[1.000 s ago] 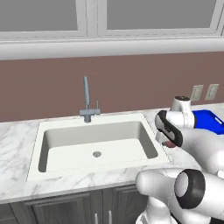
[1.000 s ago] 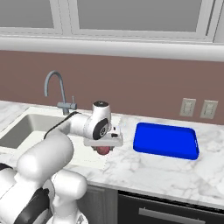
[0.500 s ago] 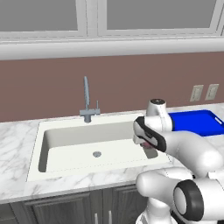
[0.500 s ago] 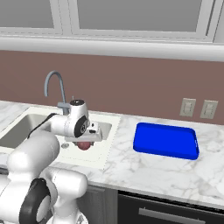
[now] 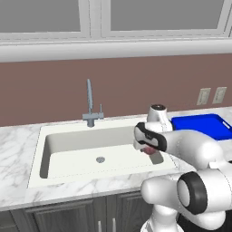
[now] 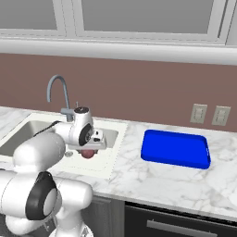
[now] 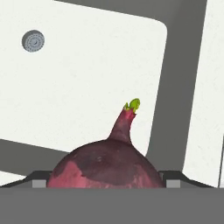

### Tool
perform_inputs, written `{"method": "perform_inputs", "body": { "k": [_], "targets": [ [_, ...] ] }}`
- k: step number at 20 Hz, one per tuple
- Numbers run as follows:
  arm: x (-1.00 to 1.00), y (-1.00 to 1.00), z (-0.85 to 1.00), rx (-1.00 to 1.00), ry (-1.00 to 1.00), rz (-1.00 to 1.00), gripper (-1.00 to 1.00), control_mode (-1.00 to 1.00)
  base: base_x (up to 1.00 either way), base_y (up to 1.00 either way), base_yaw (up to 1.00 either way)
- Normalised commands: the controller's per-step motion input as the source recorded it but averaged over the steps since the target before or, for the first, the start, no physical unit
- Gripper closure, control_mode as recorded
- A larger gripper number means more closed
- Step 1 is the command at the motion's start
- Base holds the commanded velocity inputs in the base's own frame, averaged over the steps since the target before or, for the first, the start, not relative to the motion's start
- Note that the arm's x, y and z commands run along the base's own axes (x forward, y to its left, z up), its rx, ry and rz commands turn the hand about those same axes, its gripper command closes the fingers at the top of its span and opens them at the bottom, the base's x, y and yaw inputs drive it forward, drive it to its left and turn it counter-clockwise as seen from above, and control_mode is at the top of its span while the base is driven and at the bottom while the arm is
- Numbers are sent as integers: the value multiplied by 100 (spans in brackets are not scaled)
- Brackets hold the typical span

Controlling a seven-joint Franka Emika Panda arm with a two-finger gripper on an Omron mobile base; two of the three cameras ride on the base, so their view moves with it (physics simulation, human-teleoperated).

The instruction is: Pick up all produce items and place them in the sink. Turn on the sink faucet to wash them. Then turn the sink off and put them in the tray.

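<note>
- Gripper (image 6: 88, 151) clamped around the maroon veggie (image 7: 105, 166), looks like a beet or red onion with a tapering neck and a tiny green tip.
- Hanging over the right end of the sink (image 5: 68, 145), above the basin floor, not touching it.
- From the hand view: veggie wedged between the two dark finger tips, pale basin below, round metal drain (image 7: 33, 41) off toward the upper left.
- Faucet (image 5: 90, 104) standing at the back rim, arched spout, no water visible.
- Blue tray (image 6: 176, 149) parked on the marble counter (image 6: 152, 180) right of the sink, well apart from the gripper.
</note>
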Motion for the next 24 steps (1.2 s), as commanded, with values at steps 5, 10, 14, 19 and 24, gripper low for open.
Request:
{"method": "perform_inputs", "body": {
  "k": [5, 10, 14, 19, 24],
  "targets": [
    [31, 5, -26, 5, 0, -1, 100, -100, 0, 0, 0],
    [44, 14, -20, 4, 0, 0, 100, -100, 0, 0, 0],
    [39, 20, -15, 0, 0, 0, 100, -100, 0, 0, 0],
    [33, 21, -21, 0, 0, 0, 100, -100, 0, 0, 0],
    [33, 15, -20, 0, 0, 0, 100, -100, 0, 0, 0]
  ]
}}
